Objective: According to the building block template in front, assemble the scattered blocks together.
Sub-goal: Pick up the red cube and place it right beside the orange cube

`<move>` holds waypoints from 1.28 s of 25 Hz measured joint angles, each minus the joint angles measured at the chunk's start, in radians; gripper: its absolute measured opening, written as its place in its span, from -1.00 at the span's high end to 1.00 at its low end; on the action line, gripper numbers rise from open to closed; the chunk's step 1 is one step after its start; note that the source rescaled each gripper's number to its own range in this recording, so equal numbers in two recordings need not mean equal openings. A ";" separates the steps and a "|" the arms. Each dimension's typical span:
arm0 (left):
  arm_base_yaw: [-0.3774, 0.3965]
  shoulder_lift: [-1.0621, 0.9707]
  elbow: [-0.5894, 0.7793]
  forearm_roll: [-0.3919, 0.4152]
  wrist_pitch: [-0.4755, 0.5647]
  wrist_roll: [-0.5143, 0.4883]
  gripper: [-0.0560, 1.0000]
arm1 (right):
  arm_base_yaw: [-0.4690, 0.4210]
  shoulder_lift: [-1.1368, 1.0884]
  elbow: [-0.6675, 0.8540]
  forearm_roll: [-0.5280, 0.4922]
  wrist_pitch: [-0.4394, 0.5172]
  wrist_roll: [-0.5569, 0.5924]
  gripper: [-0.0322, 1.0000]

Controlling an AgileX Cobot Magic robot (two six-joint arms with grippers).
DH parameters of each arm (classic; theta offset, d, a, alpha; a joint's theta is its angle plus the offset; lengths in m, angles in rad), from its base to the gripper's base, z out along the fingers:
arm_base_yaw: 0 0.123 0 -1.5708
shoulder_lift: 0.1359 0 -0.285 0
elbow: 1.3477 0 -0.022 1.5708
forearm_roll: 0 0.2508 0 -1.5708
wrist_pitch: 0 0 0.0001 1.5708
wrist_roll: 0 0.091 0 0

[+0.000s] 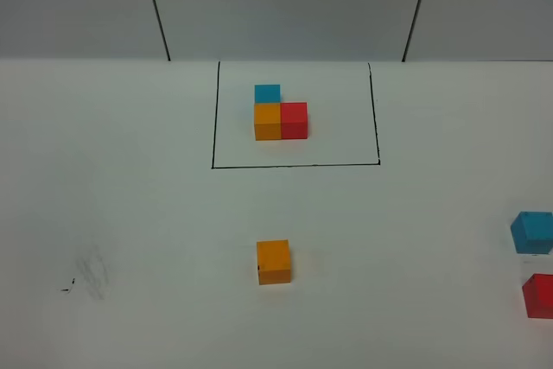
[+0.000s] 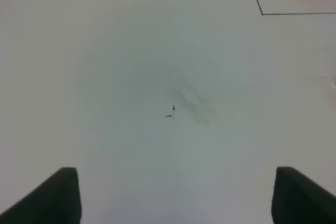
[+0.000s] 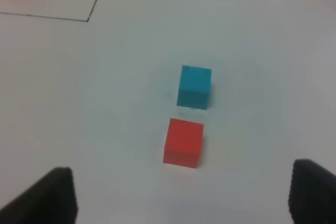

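Small red cube (image 3: 183, 141), light-blue cube (image 3: 195, 86) look light, rigid, slick: pinch opposite flat faces; left claw (image 2: 178, 198), right claw (image 3: 184, 198) gape wide.

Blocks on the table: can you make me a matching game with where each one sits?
1 loose orange cube
2 loose blue cube
3 loose red cube
4 template trio

A inside the black outline
B right edge, nearer the front
C middle, before the outline
D right edge, farther back

Pairs: 1-C, 2-D, 3-B, 4-A
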 joint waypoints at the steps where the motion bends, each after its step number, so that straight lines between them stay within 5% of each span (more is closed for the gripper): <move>1: 0.012 0.000 0.000 0.000 0.000 0.000 -0.30 | 0.000 0.000 0.000 0.000 0.000 0.000 -0.36; 8: 0.078 0.000 0.000 0.000 -0.002 0.000 -0.30 | 0.000 0.000 0.000 0.000 0.000 0.000 -0.36; 32: 0.078 0.000 0.000 0.006 -0.002 0.000 -0.30 | 0.002 0.009 0.000 -0.019 0.000 0.009 -0.36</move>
